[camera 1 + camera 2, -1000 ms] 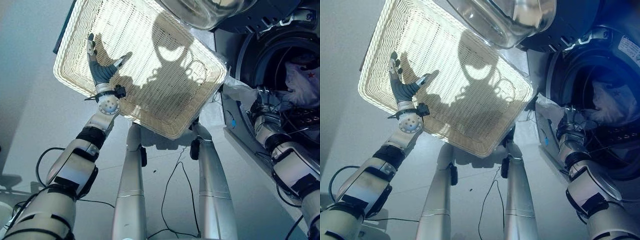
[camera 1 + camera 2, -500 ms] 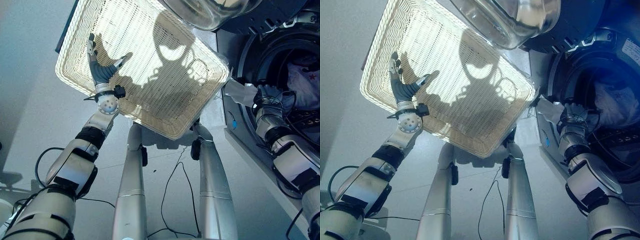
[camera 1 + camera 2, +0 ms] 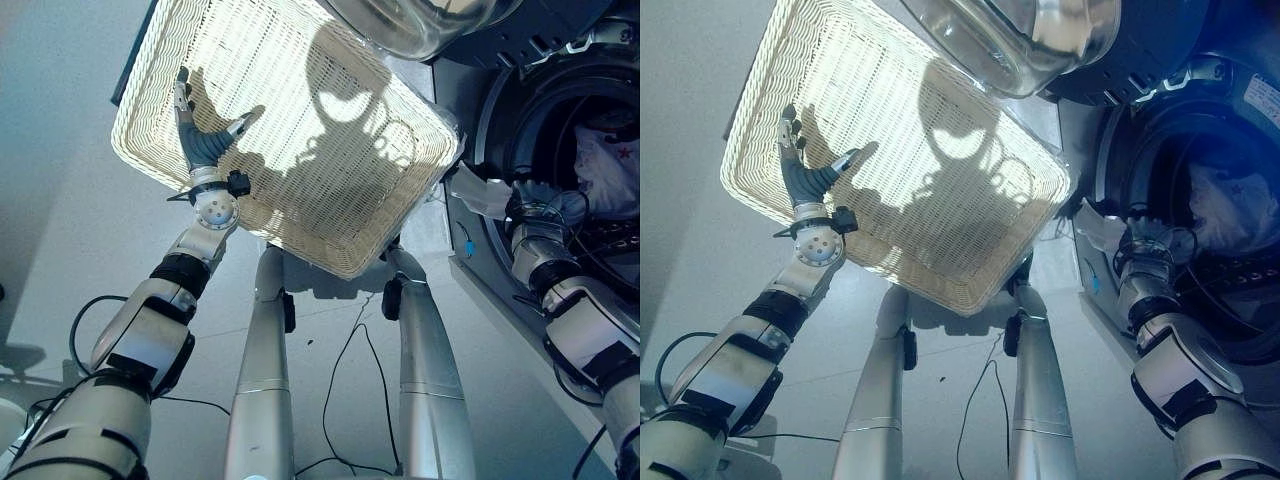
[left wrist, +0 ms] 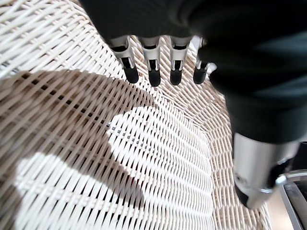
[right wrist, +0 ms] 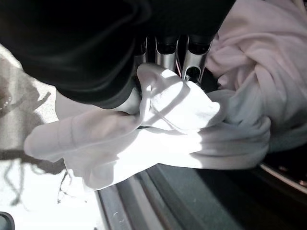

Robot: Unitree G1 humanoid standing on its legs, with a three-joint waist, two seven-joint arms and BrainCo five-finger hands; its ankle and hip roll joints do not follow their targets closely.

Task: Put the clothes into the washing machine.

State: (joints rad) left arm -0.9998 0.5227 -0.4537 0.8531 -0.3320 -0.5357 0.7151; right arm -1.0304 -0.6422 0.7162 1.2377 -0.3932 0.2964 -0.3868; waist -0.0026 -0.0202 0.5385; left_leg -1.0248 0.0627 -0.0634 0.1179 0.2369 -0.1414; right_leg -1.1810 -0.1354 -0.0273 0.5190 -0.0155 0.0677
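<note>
The wicker basket (image 3: 300, 130) is emptied under the spread left hand (image 3: 205, 140), while a last white garment (image 5: 158, 129), pinched by the right hand (image 3: 535, 200), is held at the washing machine (image 3: 560, 90) opening, where other clothes (image 3: 608, 165) are already lodged.

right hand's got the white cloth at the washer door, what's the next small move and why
Probably push the right hand deeper into the washing machine drum before letting go. Its fingers are curled round the white garment, which drapes across the door rim with part hanging outside; other clothes already lie inside. The left hand hovers open over the wicker basket.
</note>
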